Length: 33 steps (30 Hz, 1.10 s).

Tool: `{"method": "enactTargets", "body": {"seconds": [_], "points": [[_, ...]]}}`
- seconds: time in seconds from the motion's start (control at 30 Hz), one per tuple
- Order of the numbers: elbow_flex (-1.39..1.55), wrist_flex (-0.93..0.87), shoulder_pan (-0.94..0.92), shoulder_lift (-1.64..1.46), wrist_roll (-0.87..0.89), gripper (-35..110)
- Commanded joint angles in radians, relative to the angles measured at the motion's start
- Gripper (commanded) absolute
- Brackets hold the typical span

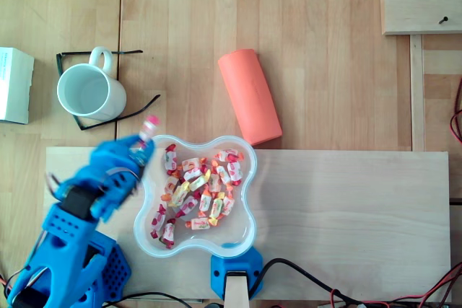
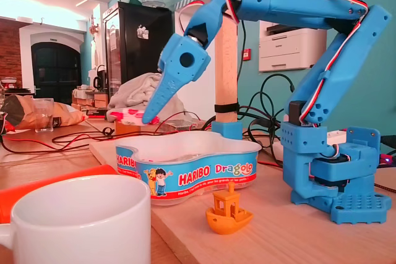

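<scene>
The end effector [image 1: 144,141] is clamped on a pink-and-white wrapped sweet [image 1: 149,128], which it holds just above the upper-left rim of a bowl [image 1: 253,178] full of sweets. In the overhead view the bowl stands toward the left edge of the bench [image 1: 346,207]. Beyond the bowl are a white mug [image 1: 90,91] and an orange roll [image 1: 249,95].

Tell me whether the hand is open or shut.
Shut. The hand pinches a pink-and-white candy, which sticks out past its tip, by the rim of the bowl.
</scene>
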<state>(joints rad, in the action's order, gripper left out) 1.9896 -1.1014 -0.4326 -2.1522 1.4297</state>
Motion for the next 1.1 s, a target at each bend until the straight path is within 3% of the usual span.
{"method": "enactTargets", "body": {"seconds": [0.0,0.47,0.67,1.07], "points": [[-0.018,0.048,0.084,-0.02,0.005,-2],[-0.043,0.189,0.357,0.137,0.02,-2],[-0.083,0.311,0.403,0.198,0.021,-2],[-0.092,0.337,0.428,0.227,0.02,-2]]}}
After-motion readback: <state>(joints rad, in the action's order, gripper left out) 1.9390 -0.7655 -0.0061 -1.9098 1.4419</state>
